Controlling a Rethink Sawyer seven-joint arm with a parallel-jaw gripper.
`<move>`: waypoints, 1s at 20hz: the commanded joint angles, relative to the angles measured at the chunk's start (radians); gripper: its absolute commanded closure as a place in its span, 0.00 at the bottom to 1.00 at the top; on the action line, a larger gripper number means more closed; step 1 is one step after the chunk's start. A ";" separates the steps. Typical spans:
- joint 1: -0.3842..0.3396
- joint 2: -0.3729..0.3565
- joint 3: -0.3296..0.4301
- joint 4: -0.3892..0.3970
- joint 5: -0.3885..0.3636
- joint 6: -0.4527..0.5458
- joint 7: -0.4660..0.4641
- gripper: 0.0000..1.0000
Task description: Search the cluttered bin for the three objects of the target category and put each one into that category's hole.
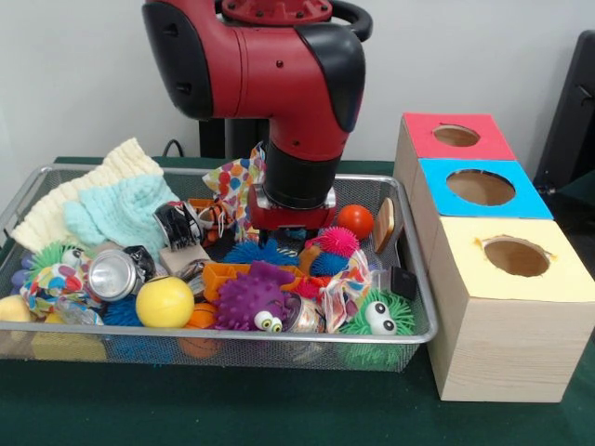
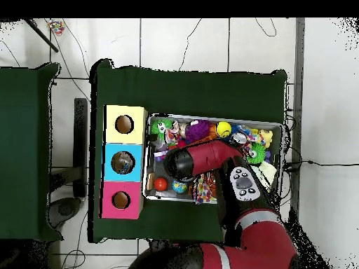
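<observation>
The wire mesh bin point(image 1: 232, 332) is full of mixed items. My gripper point(image 1: 282, 232) is lowered into the bin's back middle, just above a blue spiky ball point(image 1: 249, 252) and next to a pink spiky ball point(image 1: 337, 242). Its tips are buried in the clutter. In the overhead view the arm's wrist point(image 2: 179, 162) covers it over the bin point(image 2: 210, 117). Three wooden boxes stand beside the bin, each with a round hole: red top point(image 1: 414, 130), blue top point(image 1: 437, 181) and yellow top point(image 1: 465, 269).
The bin also holds a purple spiky toy with eyes point(image 1: 251, 299), a green spiky toy with eyes point(image 1: 376, 321), a yellow ball point(image 1: 165, 302), an orange ball point(image 1: 355, 221), a crushed can point(image 1: 112, 274) and mint point(image 1: 121, 212) and cream point(image 1: 84, 190) knitted cloths.
</observation>
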 commanded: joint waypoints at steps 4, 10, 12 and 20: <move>0.061 0.111 0.067 -0.145 0.060 -0.084 0.108 0.00; 0.050 0.121 0.101 -0.186 0.079 -0.059 0.061 0.00; 0.029 0.127 0.118 -0.180 0.095 -0.040 0.038 0.00; -0.055 0.050 0.122 -0.090 0.082 -0.044 -0.052 0.00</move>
